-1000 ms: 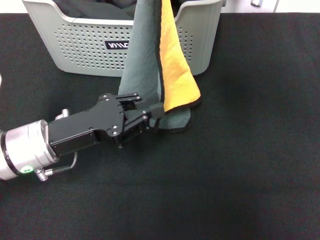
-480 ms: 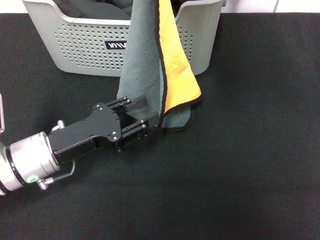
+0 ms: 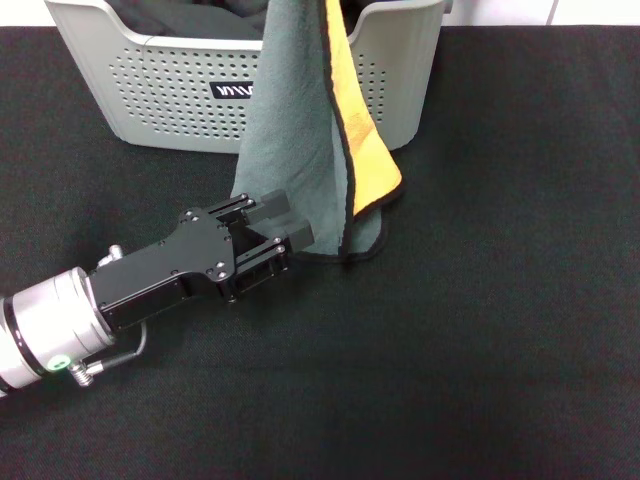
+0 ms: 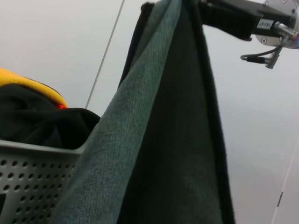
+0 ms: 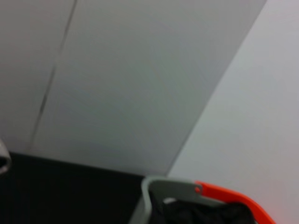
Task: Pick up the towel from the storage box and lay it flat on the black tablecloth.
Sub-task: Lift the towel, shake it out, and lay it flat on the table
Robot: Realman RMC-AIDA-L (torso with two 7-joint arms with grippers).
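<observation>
The towel (image 3: 300, 140) hangs down from above the storage box (image 3: 170, 90), grey side facing me and an orange strip along its right edge. Its lower edge hangs above the black tablecloth (image 3: 480, 330). My left gripper (image 3: 285, 222) lies low over the tablecloth at the towel's lower left corner, open, with both fingers over the towel's edge. The head view does not show my right gripper. The left wrist view has the right gripper (image 4: 219, 16) shut on the top of the hanging towel (image 4: 159, 140).
A dark cloth (image 3: 190, 20) lies bunched inside the storage box, and shows beside an orange piece (image 4: 28, 84) above the perforated wall (image 4: 28, 186). The right wrist view holds a wall, a grey box rim (image 5: 159, 186) with an orange edge, and tablecloth (image 5: 70, 186).
My left gripper came down a little while its fingers spread at the towel's lower left edge. The towel turned, showing more grey and less orange.
</observation>
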